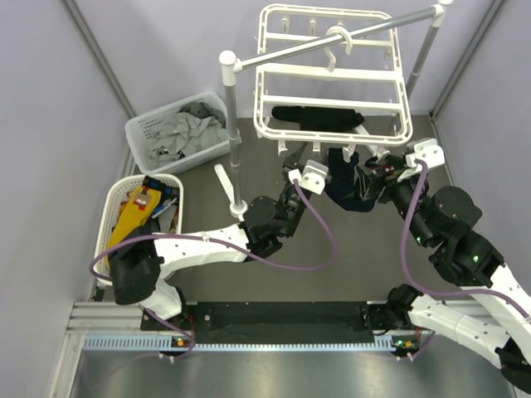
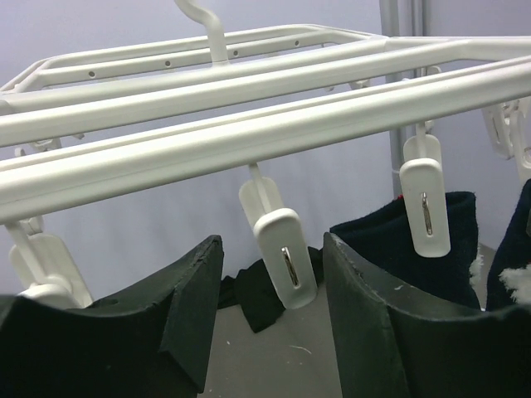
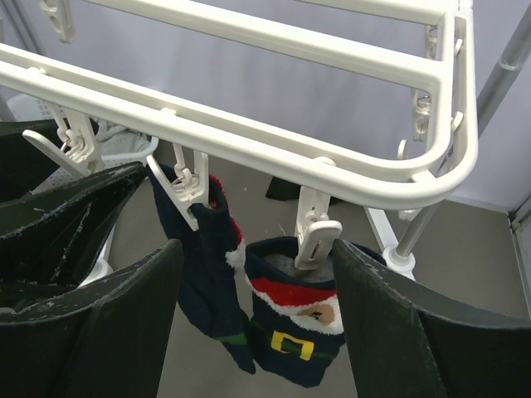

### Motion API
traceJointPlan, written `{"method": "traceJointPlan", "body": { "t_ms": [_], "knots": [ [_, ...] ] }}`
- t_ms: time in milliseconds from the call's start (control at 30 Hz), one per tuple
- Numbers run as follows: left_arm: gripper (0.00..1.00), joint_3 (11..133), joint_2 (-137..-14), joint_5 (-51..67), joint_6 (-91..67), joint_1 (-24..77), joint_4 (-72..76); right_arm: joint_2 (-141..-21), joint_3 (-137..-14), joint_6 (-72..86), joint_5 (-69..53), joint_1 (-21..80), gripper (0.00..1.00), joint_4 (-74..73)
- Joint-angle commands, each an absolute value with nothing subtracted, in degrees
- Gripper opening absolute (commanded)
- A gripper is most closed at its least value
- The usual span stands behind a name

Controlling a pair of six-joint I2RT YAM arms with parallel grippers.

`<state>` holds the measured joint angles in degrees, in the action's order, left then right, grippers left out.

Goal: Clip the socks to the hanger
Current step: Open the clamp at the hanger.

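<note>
Room: pale lilac walls (image 1: 50, 99).
Hanger (image 1: 332, 73): hooked over a grey pole rack (image 1: 233, 124).
Socks (image 3: 290, 332): two navy, clipped under its near rail.
Left gripper (image 2: 272, 249): spread, facing an empty clip (image 2: 282, 259).
Right gripper (image 3: 257, 249): spread, facing the socks.

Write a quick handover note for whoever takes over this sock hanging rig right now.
Left tool: open, empty, facing a free clip.
Right tool: open, empty, beside the two navy socks.
Done: those two are clipped to the hanger, near bar.
Left: more socks, a yellow one among them, lie in the basket beside the left arm.
</note>
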<state>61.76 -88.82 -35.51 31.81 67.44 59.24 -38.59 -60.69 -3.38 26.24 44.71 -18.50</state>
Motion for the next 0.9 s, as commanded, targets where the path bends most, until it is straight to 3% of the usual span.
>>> {"method": "traceJointPlan", "body": {
  "t_ms": [0,400,667,867],
  "knots": [
    [0.53,63.11,-87.98,-36.39,31.82,67.59,63.28,-38.06,-60.38,-3.16,27.16,44.39,0.72,-16.7],
    [0.48,61.26,-86.75,-36.21,30.59,67.59,62.49,-38.06,-60.56,-3.25,26.63,44.47,0.72,-16.35],
    [0.25,60.73,-85.96,-36.47,30.67,67.59,62.23,-37.88,-60.56,-2.99,26.45,44.39,0.72,-16.44],
    [0.16,60.56,-82.27,-33.58,27.25,67.59,56.62,-37.26,-63.27,-4.66,19.53,44.38,0.72,-18.98]
  ]
}}
